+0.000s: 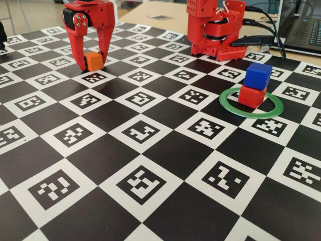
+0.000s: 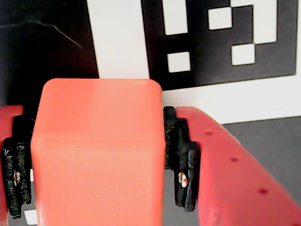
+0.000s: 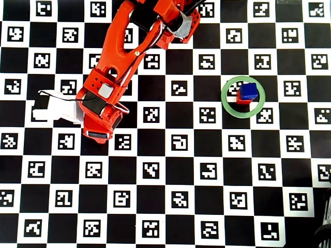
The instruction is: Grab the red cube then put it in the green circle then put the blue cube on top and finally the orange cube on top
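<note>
My gripper (image 1: 95, 65) is shut on the orange cube (image 1: 94, 61) at the far left of the board, at or just above its surface. In the wrist view the orange cube (image 2: 99, 155) fills the middle, with black pads (image 2: 181, 160) pressed on both sides of it. At the right, the red cube (image 1: 252, 95) sits inside the green circle (image 1: 251, 115), and the blue cube (image 1: 258, 75) stands on top of it. From overhead the blue cube (image 3: 249, 91) covers most of the red cube (image 3: 239, 99) in the green circle (image 3: 226, 95). The arm (image 3: 111, 67) hides the orange cube there.
The arm's red base (image 1: 215, 30) stands at the back of the checkered marker board (image 1: 150, 165), with black cables (image 1: 266, 30) and a laptop (image 1: 303, 27) to its right. Several board squares lie between the gripper and the ring.
</note>
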Controlling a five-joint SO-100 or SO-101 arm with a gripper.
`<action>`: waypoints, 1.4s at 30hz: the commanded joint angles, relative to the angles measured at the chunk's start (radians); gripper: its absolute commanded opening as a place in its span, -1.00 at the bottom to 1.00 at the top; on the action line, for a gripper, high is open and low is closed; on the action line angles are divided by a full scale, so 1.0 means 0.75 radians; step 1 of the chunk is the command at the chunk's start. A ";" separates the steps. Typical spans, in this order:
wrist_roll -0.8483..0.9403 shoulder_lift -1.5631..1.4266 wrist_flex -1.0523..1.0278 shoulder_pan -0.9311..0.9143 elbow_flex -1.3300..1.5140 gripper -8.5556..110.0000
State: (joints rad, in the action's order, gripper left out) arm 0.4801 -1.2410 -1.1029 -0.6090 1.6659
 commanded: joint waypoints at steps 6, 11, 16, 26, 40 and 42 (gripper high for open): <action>0.004 -0.331 -0.239 -0.029 -0.145 -0.86; -0.096 -0.442 -0.524 0.006 -0.331 -0.92; -0.317 -0.440 -0.804 0.110 -0.587 -0.95; -0.636 -0.663 -0.910 0.489 -0.591 -0.96; -1.149 -0.800 -0.955 1.276 -0.444 -0.96; -1.211 -0.792 -0.945 1.342 -0.442 -0.96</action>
State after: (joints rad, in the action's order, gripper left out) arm -0.3543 -1.7671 -1.7380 0.3191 1.3484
